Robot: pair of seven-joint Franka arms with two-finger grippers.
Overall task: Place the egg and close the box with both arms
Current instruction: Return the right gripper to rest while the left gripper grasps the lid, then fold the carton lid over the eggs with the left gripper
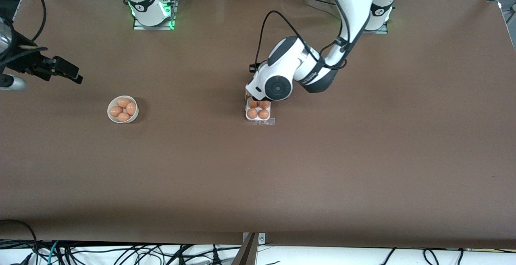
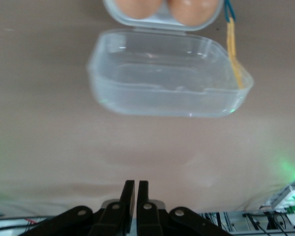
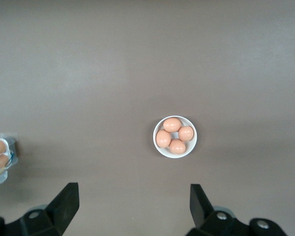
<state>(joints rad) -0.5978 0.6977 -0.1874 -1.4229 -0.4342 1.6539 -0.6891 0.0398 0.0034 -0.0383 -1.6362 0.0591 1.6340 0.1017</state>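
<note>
L hand (image 2: 136, 196) pinched closed by box (image 1: 259, 111) lid; R hand (image 3: 132, 206) wide, high over table.

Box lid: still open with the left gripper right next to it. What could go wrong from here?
1. The left gripper is shut and still well above the table by the box; pushing the clear lid could slide the light box instead of folding it.
2. All four cells hold eggs; a skewed lid may press on them.
3. The right gripper waits open above the bowl, so nothing braces the box.
</note>
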